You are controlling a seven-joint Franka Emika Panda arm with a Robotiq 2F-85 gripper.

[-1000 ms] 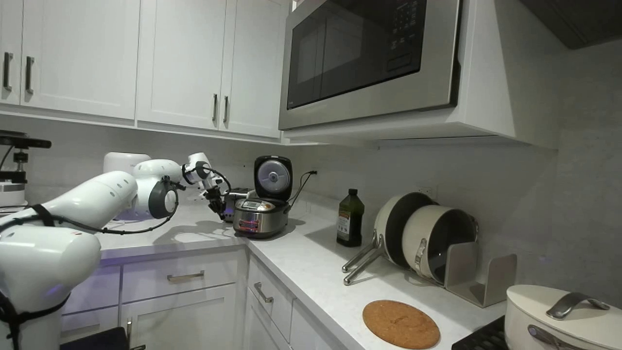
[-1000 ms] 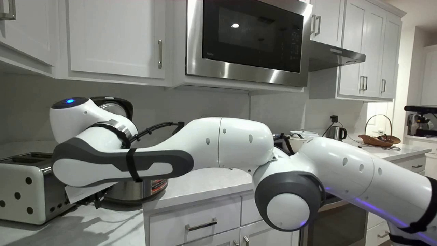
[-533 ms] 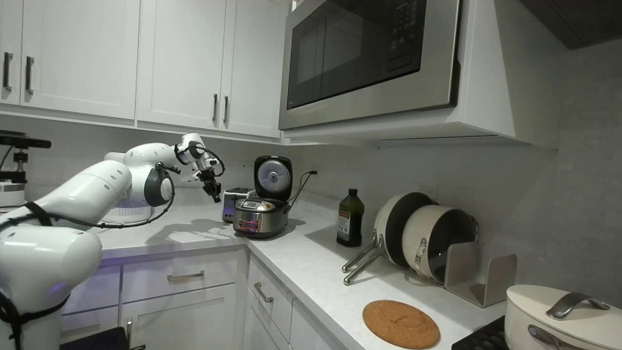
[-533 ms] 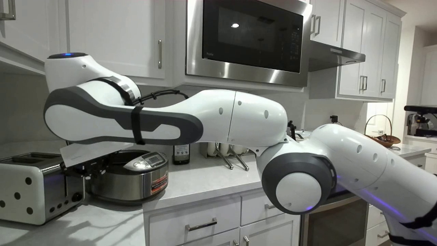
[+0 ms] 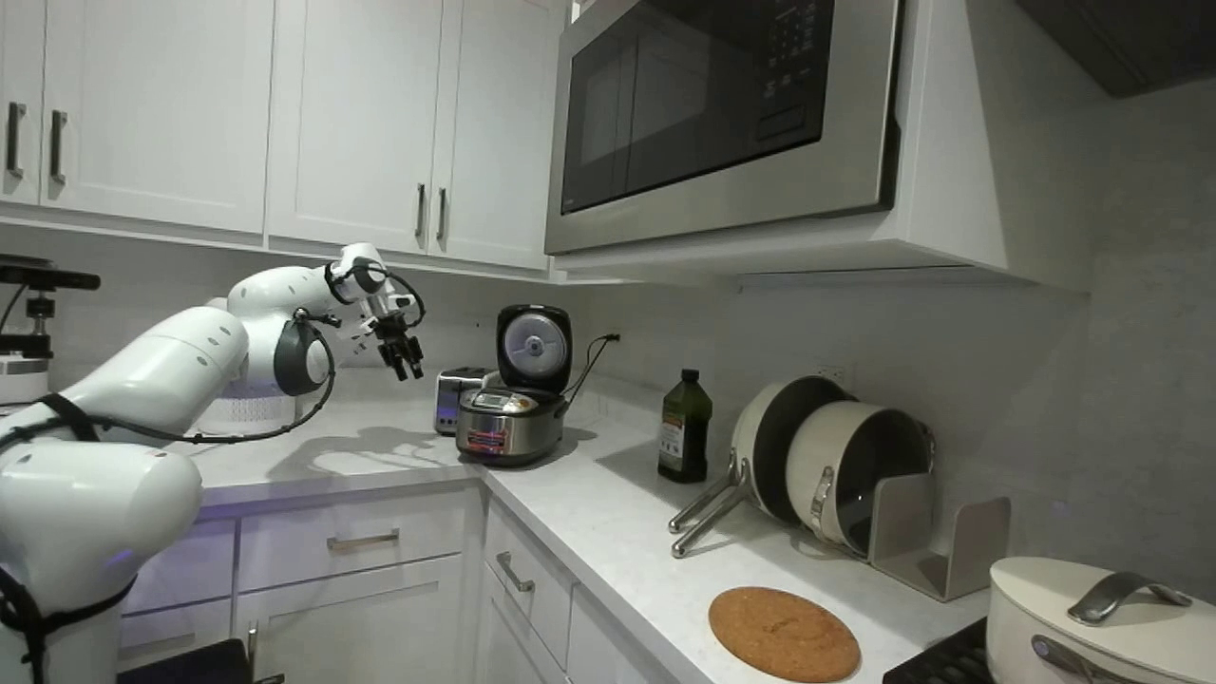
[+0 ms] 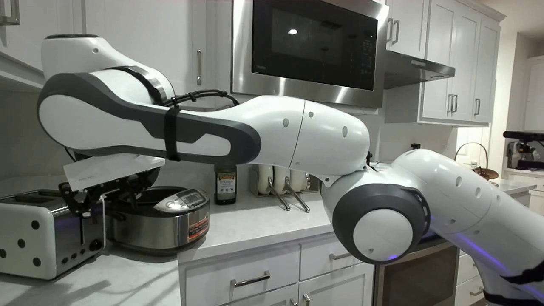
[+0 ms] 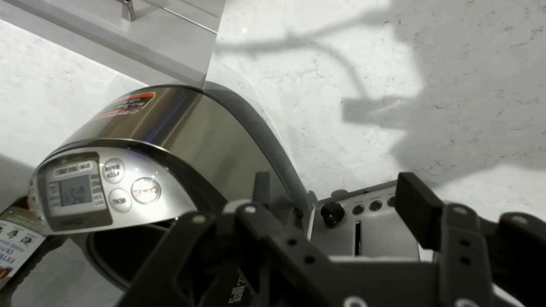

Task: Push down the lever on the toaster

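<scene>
Black gripper fingers (image 7: 418, 213) hang apart, holding nothing; below and beyond them stands the toaster (image 7: 381, 234), a rice cooker (image 7: 204, 132) just beside it. Descending off-line could strike the rice cooker.

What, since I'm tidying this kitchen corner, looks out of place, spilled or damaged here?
Only the rice cooker looks slightly odd: in an exterior view its lid stands open, though the task concerns the toaster. That may be deliberate. I see no spill or damage.
</scene>
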